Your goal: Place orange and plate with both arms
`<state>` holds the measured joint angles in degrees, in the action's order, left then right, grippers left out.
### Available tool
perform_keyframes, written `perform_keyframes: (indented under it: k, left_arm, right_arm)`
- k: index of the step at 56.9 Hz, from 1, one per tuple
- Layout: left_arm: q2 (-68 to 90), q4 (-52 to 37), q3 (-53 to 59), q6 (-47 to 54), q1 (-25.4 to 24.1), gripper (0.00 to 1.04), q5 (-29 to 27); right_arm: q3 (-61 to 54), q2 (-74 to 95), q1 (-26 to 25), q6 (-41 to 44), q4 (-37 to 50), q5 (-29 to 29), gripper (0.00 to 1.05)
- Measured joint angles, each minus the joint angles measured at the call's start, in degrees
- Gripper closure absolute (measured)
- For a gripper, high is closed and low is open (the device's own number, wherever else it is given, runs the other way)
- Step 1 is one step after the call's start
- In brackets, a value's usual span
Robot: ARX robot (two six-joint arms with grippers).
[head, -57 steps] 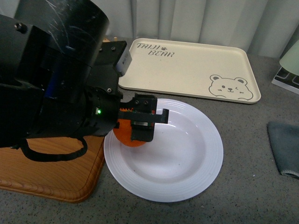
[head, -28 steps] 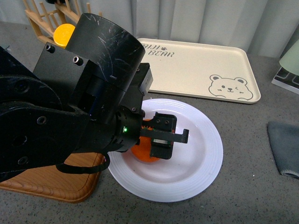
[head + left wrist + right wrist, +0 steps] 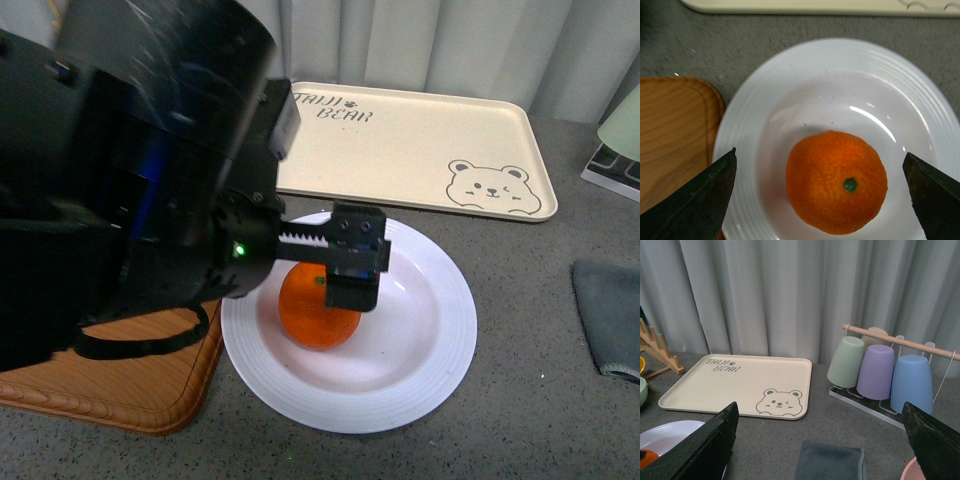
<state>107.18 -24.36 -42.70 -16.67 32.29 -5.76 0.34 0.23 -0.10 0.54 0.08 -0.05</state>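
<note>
Orange (image 3: 318, 308) sits stem-up in the well of the white plate (image 3: 430, 370) on the counter (image 3: 530, 420); the left hand (image 3: 819, 153) hovers above it, spread wide, not touching it; the right hand (image 3: 820, 405) is wide too, holding nothing

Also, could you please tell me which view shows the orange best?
The left wrist view: the orange lies whole in the plate, stem spot showing. In the front view the left gripper hides its top. The right wrist view shows only a sliver.
</note>
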Motion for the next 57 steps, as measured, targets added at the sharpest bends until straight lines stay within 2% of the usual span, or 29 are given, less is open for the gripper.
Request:
perform_keyframes:
  k: [10,17,22,33,36,37,40,44,50,53,57]
  left_arm:
    - [-11.3,-2.8,6.9,0.0,-3.0,0.07,-4.3]
    - [-20.4,-4.9,13.1,-0.9,-6.9,0.07,-8.5]
    - [-29.7,-2.8,18.1,-2.2,-10.8,0.07,-12.1]
    - [-41.5,0.2,24.1,-2.8,-14.8,0.07,-15.1]
    - [-43.0,-0.7,25.6,-2.0,-16.3,0.08,-13.7]
    - [-42.7,-2.6,26.4,-1.3,-16.7,0.10,-12.9]
    - [-41.6,-19.4,32.7,5.5,-19.8,0.22,-6.8]
    - [-44.1,-30.4,37.9,11.5,-22.3,0.39,-3.9]
    - [-51.9,-27.4,39.5,14.9,-24.6,0.66,-1.7]
    - [-54.3,-25.3,40.2,15.4,-25.3,0.76,-1.0]
    - [-59.4,-21.0,41.1,15.7,-26.5,0.96,0.3]
  right_arm:
    - [0.0,0.0,0.0,0.0,0.0,0.0,0.09]
    - [0.0,0.0,0.0,0.0,0.0,0.0,0.09]
    - [0.0,0.0,0.0,0.0,0.0,0.0,0.09]
    - [0.0,0.0,0.0,0.0,0.0,0.0,0.09]
    - [0.0,0.0,0.0,0.0,0.0,0.0,0.09]
    - [0.0,0.0,0.0,0.0,0.0,0.0,0.09]
    - [0.0,0.0,0.0,0.0,0.0,0.0,0.09]
    - [0.0,0.0,0.0,0.0,0.0,0.0,0.09]
    - [0.0,0.0,0.0,0.0,0.0,0.0,0.09]
    - [0.0,0.0,0.0,0.0,0.0,0.0,0.09]
    - [0.0,0.0,0.0,0.0,0.0,0.0,0.09]
